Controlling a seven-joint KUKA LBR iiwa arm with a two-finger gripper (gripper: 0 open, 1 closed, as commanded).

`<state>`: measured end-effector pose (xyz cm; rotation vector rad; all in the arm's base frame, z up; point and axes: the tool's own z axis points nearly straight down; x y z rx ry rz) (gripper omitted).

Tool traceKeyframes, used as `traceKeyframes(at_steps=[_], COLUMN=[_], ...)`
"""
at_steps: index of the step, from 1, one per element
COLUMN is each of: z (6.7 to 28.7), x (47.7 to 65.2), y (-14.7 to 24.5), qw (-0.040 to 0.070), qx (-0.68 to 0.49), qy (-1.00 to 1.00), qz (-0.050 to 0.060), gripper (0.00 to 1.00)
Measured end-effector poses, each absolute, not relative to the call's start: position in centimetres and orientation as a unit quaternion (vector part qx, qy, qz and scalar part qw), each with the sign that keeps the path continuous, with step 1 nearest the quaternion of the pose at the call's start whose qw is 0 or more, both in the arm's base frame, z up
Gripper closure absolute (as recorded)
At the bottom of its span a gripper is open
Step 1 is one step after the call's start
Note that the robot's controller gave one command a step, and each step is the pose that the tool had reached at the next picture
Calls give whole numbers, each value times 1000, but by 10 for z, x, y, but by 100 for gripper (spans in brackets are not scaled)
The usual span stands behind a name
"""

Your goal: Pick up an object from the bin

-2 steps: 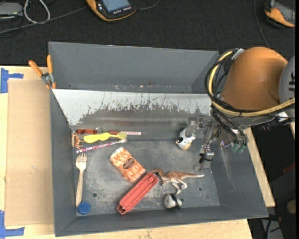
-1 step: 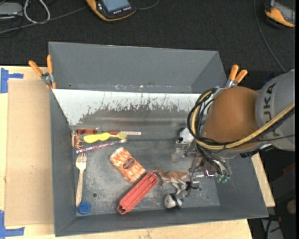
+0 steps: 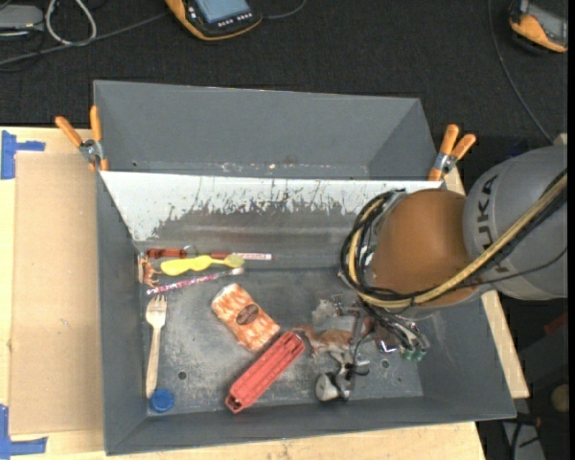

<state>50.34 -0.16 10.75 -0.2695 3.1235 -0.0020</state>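
Note:
My gripper (image 3: 362, 345) is low in the bin's right front part, under the arm's orange cover. It hangs over a small clutter of things: a brownish scrap (image 3: 326, 336) to its left and a small grey lump (image 3: 328, 387) just in front of it. Whether anything is in its grasp is hidden. A red ribbed bar (image 3: 265, 370) lies slanted to the left of the grey lump. Farther left sits an orange-and-white packet (image 3: 244, 317).
Along the left side lie a pale fork (image 3: 154, 341), a blue cap (image 3: 161, 402) in the front left corner, and a yellow utensil (image 3: 199, 265) on top of thin pink and red sticks (image 3: 177, 280) near the back wall. The arm and cables cover the bin's right side.

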Motion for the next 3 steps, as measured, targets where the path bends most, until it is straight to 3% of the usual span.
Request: traceKeyframes(at_steps=[1, 2, 3], z=[79, 73, 74], x=[503, 515, 515], y=[-34, -42, -42], qw=[0, 5, 5], qx=[-47, -79, -79], qy=[999, 997, 997], qz=[1, 1, 1], gripper=[0, 100, 100])
